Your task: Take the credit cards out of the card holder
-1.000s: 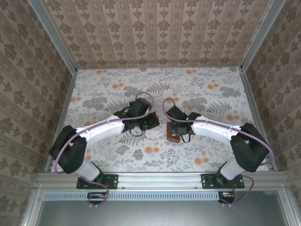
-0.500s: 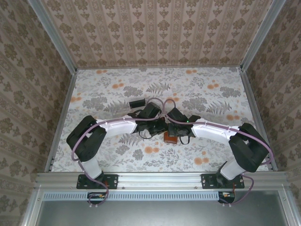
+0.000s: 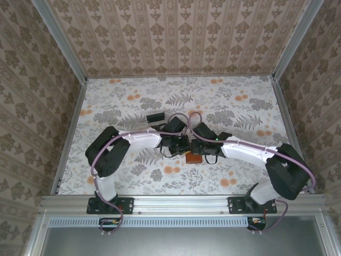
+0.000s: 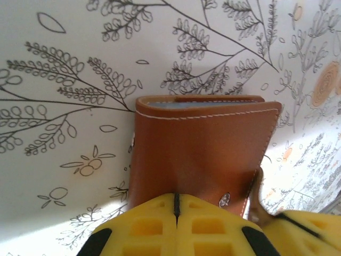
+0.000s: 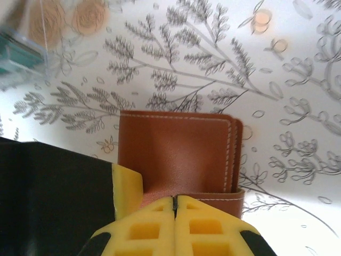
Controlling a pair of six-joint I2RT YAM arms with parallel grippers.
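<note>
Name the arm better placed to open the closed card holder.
Right, probably: the right gripper, shut, sits at the card holder's stitched flap edge; the left gripper, shut, sits beside its snap button.

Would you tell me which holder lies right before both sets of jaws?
The folded brown leather card holder; the clear plastic piece with teal contents lies apart from it.

From above you get just a brown sliver of the card holder (image 3: 193, 158); both wrists cover the rest. In the left wrist view, its near edge is hidden behind the left end effector (image 4: 176, 205), jaws pressed together. In the right wrist view, the right end effector (image 5: 175, 208) hides it likewise. Folded, it conceals its inside. The clear plastic piece (image 5: 16, 50) is blurred and cut off at the left edge. The dark object (image 3: 156, 116) on the counter (image 3: 240, 106) is too small to name.
</note>
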